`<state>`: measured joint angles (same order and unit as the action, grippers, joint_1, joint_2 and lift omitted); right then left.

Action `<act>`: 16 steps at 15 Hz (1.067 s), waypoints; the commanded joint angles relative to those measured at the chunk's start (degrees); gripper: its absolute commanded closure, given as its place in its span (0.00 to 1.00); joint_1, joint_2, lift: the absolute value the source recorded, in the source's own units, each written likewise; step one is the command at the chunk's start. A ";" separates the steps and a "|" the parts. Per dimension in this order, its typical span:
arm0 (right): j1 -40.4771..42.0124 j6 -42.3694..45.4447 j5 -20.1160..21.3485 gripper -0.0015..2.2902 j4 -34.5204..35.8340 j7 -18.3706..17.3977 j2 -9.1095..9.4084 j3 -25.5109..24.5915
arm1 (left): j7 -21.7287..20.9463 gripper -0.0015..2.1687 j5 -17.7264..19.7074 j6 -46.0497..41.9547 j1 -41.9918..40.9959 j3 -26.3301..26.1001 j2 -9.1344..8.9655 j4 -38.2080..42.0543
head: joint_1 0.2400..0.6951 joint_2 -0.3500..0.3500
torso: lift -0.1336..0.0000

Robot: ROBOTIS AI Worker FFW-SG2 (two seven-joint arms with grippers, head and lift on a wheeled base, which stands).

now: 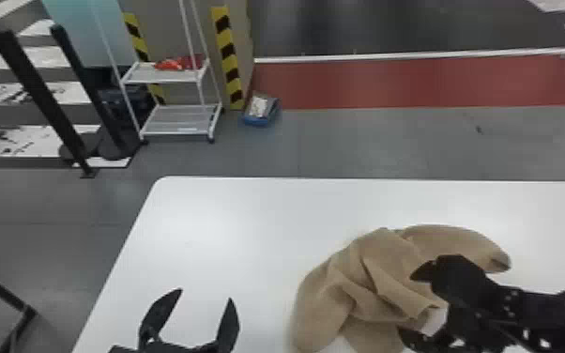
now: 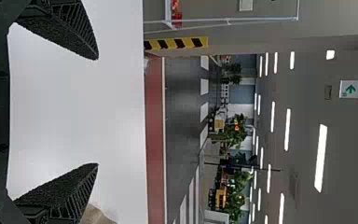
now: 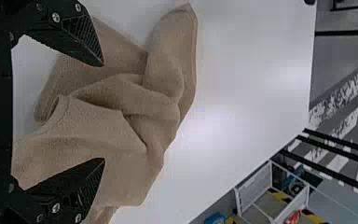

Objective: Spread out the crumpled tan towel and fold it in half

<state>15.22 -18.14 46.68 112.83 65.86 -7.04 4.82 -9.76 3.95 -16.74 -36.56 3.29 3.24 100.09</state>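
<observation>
Towel (image 1: 380,277), tan, bunched in thick folds, right side of your table (image 1: 220,225); left gripper (image 1: 205,294) and right gripper (image 1: 406,303), both released, above it.

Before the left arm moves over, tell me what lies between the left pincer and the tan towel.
Bare white tabletop lies between the left pincer and the tan towel, as the head view shows.

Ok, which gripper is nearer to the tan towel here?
Right. The right gripper is over the crumpled tan towel, its fingers open around none of it; the left gripper is above the white table, off to the towel's left.
</observation>
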 commanded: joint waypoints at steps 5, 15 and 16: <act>0.07 0.08 6.76 0.15 -3.50 4.10 -1.84 6.60 | 0.00 0.03 -0.09 0.00 0.00 -0.04 0.02 -0.07 | 1.00 0.77 | 1.00; -5.46 -4.85 10.63 0.18 -13.69 5.85 -1.22 12.05 | -0.09 0.03 0.09 -0.35 0.18 0.40 0.10 -1.03 | 1.00 0.81 | 1.00; -5.90 -5.02 10.71 0.18 -14.22 5.85 -1.22 12.23 | -0.09 0.03 0.18 -0.35 0.18 0.49 0.10 -1.03 | 1.00 0.82 | 1.00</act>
<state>10.05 -22.60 57.27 99.59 71.71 -8.29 16.66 -9.84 4.07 -17.07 -36.39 3.68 3.31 99.10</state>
